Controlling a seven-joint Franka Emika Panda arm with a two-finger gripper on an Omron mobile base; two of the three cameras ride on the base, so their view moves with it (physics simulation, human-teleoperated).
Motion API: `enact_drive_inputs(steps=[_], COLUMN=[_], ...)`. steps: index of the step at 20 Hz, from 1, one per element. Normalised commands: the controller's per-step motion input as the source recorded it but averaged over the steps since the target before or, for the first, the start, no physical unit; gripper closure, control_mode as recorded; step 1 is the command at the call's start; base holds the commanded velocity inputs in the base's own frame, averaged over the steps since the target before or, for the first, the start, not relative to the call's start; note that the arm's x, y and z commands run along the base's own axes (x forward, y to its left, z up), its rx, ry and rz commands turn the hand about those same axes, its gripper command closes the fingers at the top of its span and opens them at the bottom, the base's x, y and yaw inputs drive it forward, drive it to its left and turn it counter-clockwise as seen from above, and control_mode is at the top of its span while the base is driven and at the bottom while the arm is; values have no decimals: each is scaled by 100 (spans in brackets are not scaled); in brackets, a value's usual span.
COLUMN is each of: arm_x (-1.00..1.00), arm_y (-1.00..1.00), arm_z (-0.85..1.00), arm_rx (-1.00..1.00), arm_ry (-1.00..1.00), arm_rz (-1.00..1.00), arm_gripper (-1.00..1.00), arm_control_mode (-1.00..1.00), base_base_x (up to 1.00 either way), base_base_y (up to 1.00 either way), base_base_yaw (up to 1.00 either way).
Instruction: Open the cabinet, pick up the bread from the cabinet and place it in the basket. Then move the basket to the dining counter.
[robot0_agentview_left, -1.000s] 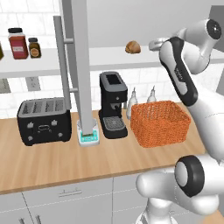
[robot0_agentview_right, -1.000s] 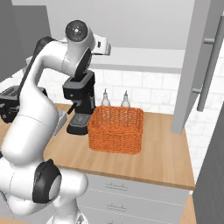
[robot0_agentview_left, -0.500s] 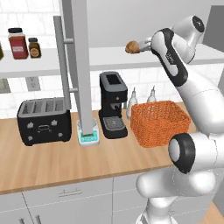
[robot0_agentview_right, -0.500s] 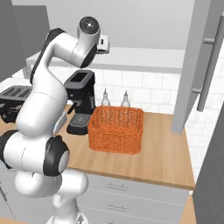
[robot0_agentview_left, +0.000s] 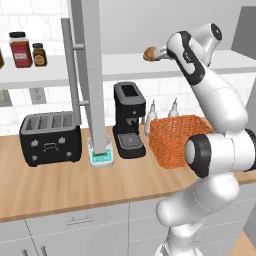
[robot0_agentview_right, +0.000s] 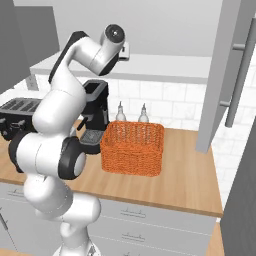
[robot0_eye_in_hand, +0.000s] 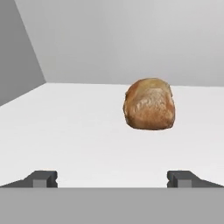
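1 bread (robot0_eye_in_hand: 150, 104) seen on cabinet (robot0_agentview_left: 90, 75) shelf, right of centre. Gripper (robot0_eye_in_hand: 113, 178) spread wide, empty. Rightward shift advised before fingers are closed around roll.

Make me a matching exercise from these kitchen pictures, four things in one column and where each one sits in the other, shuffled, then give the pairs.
Things:
1. small golden-brown bread roll
2. orange woven rectangular basket
3. black four-slot toaster
4. red-brown jar with black lid

Places:
A. on the wooden counter, left of the open grey cabinet door
B. on the white shelf, far left
C. on the white shelf, ahead of the open gripper
D. on the wooden counter, right of the black coffee machine

Pairs: 1-C, 2-D, 3-A, 4-B
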Motion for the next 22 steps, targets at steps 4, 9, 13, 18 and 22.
enact_drive_inputs(steps=[4,9,13,18,22], arm_x=[34,24,32,41,43], arm_y=[-3,-12,0,12,5], arm_z=[0,0,0,0,0], arm_rx=[-1,-4,-2,0,-1], arm_ry=[0,0,0,0,0], arm_rz=[4,1,0,0,0], arm_gripper=[-100,-100,-100,-100,-100], arm_control_mode=[-100,-100,-100,-100,-100], base_base_x=[0,0,0,0,0], base_base_y=[0,0,0,0,0], base_base_yaw=[0,0,0,0,0])
